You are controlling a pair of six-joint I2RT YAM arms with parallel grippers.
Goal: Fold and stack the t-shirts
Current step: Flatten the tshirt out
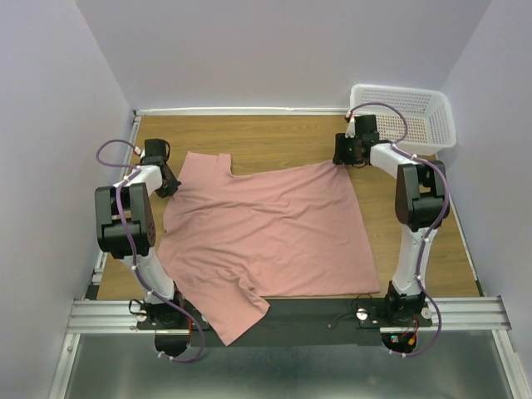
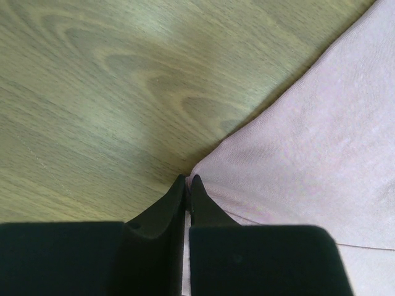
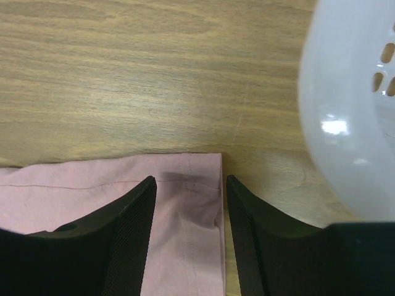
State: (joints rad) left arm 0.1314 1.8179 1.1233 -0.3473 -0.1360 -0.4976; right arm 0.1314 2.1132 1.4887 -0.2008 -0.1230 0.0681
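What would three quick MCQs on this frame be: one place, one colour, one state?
1. Where does the basket stand?
A. at the far right corner of the table
B. at the far left corner
C. between the arm bases

2. What colour is the t-shirt?
A. white
B. dusty pink
C. blue

3. How does the right gripper stand?
A. shut on the basket's rim
B. shut over bare wood
C. open, its fingers either side of the t-shirt's hem corner

Answers:
1 A: the top view shows it at the far right, just beyond the right arm.
2 B: the cloth is pink in all three views.
3 C: the right wrist view shows a clear gap between the fingers, with the hem corner in it.
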